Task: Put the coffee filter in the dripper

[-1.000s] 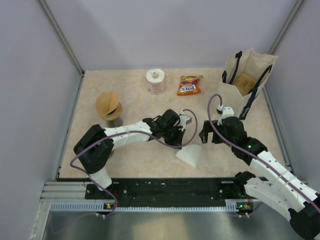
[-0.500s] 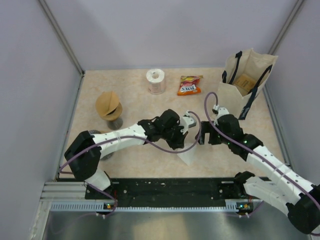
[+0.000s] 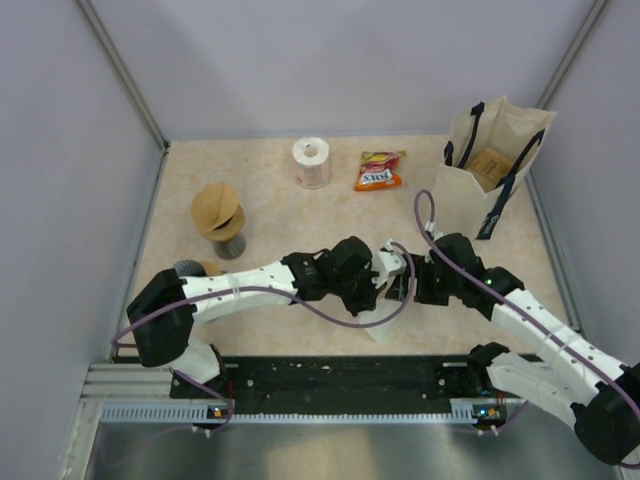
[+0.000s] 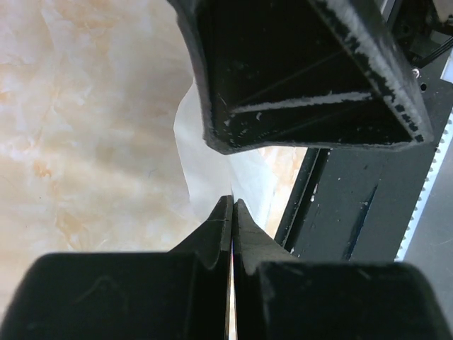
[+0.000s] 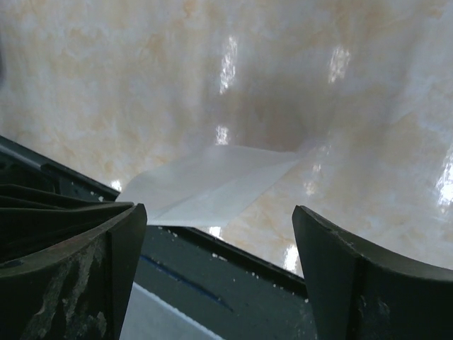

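**Inspector A:** Where do we find the filter?

**Inspector B:** In the right wrist view the filter [image 5: 212, 185] is a flat white wedge at mid-frame. It casts a soft shadow on the table [image 5: 141, 64] above it in the frame, so we judge it to be off the surface. In the top view it shows low in the centre, under the spot where the two arms meet.

**Inspector A:** State of the left gripper?

**Inspector B:** The left gripper [image 4: 231, 207] has its fingers pressed together, with only a hairline between them at the lower centre of its wrist view. The filter's white edge runs in at the tips, and we record it as pinched there (the paper is thin, and the fingers hide most of the contact).

**Inspector A:** And the right?

**Inspector B:** The right gripper [image 5: 218, 212] has its fingers spread wide, one at the lower left and one at the lower right of its own view, gripping nothing. It faces the filter from close by.

**Inspector A:** Other items?

**Inspector B:** In the top view a brown cone [image 3: 217, 208] sits on a dark cup [image 3: 231, 245] left of centre. A paper roll [image 3: 312, 162] and a snack bag [image 3: 380, 171] lie at upper centre, near each other but apart. A tote bag [image 3: 495, 160] stands upright at the upper right. All of these are well apart from the grippers.
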Robot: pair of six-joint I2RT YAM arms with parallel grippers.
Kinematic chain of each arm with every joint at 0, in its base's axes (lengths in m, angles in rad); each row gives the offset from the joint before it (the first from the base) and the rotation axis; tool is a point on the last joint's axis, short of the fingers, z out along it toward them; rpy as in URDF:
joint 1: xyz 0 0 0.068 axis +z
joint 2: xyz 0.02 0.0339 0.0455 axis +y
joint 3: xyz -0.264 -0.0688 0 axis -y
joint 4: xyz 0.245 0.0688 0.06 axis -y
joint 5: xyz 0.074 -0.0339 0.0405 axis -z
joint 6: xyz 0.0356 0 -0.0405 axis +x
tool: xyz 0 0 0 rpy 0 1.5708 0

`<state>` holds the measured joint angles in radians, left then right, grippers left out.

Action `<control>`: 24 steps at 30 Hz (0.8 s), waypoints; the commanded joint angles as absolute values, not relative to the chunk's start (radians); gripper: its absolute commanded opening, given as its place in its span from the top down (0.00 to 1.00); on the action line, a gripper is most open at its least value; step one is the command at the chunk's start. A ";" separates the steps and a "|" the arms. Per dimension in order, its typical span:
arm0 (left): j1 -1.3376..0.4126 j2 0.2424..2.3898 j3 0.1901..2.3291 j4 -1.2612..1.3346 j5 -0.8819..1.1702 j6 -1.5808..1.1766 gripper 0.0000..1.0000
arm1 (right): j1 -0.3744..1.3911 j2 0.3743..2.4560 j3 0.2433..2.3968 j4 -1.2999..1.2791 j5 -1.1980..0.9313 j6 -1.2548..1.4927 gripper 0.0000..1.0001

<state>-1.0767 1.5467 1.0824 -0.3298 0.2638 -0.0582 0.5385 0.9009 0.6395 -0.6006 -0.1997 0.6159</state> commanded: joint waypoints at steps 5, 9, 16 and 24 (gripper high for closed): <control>-1.120 1.471 1.098 -0.350 0.190 -0.035 1.00 | 0.537 0.914 0.647 -0.716 -0.233 0.670 0.18; -1.129 1.434 1.097 -0.318 0.048 -0.058 1.00 | 0.537 0.913 0.692 -0.735 -0.187 0.620 0.18; -1.126 1.399 1.095 -0.284 -0.109 -0.020 1.00 | 0.537 0.816 0.753 -0.661 0.051 0.617 0.15; -1.123 1.428 1.086 -0.342 -0.194 -0.136 1.00 | 0.537 0.767 0.586 -0.387 -0.060 0.566 0.14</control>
<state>-1.1252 1.4242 1.0824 -0.3351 -0.0902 -0.0471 0.5385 0.7654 0.6407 -0.5343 -0.0544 0.5861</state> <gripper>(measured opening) 0.011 0.853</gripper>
